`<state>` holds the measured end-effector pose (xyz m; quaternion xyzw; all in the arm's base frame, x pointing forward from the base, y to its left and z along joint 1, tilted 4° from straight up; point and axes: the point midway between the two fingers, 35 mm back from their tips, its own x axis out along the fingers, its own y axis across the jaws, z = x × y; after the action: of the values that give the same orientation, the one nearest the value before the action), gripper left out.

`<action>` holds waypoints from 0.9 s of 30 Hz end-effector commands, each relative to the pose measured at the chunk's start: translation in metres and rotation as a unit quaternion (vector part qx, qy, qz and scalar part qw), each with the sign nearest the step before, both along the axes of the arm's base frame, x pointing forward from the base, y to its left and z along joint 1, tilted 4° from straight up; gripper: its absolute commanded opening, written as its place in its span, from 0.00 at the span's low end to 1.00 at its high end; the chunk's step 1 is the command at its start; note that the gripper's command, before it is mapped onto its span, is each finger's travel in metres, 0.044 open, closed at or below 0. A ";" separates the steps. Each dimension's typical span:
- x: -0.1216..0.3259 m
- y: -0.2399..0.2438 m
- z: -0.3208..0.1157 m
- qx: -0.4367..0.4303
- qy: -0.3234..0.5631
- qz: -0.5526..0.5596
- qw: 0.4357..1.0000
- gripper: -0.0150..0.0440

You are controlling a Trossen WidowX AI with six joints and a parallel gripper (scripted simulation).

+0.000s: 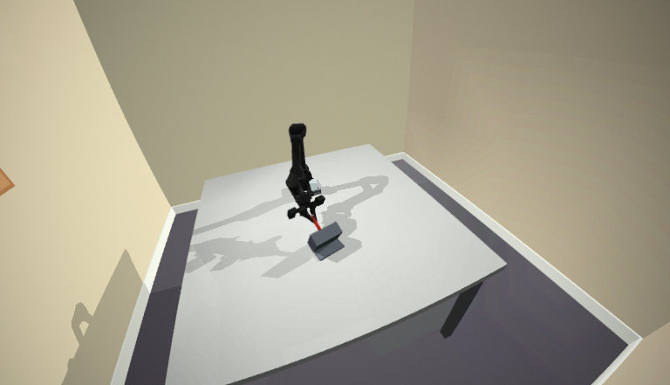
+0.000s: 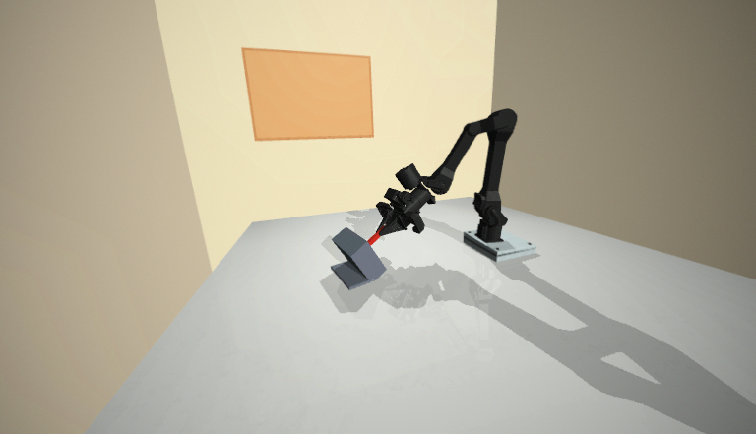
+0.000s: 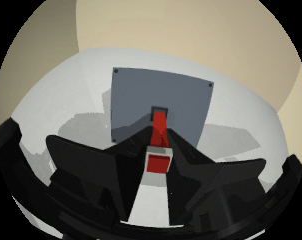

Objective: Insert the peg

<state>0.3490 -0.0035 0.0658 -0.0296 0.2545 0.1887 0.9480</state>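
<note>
A white table (image 2: 312,362) fills the room's corner, seen from the side. To the left of the gripper and a little below it sits a grey sloped panel (image 2: 356,255), its tilted face turned toward the tool, its flat foot resting on the table. A red peg (image 2: 376,236) bridges the short gap between panel and gripper, slanting down to the left. Its lower end meets the panel's face; in the wrist view that end sits at a small square hole (image 3: 159,111) near the middle of the face, though how deep it has gone is hard to judge. The gripper (image 2: 388,225) is nearly closed, its two black fingers clamped on the peg's upper end. Behind the gripper, to the right, the black arm (image 2: 473,140) rises, bends and drops to a pale base plate (image 2: 504,248) on the table.
</note>
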 end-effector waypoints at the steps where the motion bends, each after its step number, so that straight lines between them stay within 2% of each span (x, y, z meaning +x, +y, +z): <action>1: 0.000 0.001 -0.001 0.000 0.001 0.001 1.000 0.25; 27: 0.012 0.005 -0.010 0.000 0.000 0.001 1.000 0.25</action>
<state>0.3593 0.0011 0.0576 -0.0308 0.2533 0.1915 0.9478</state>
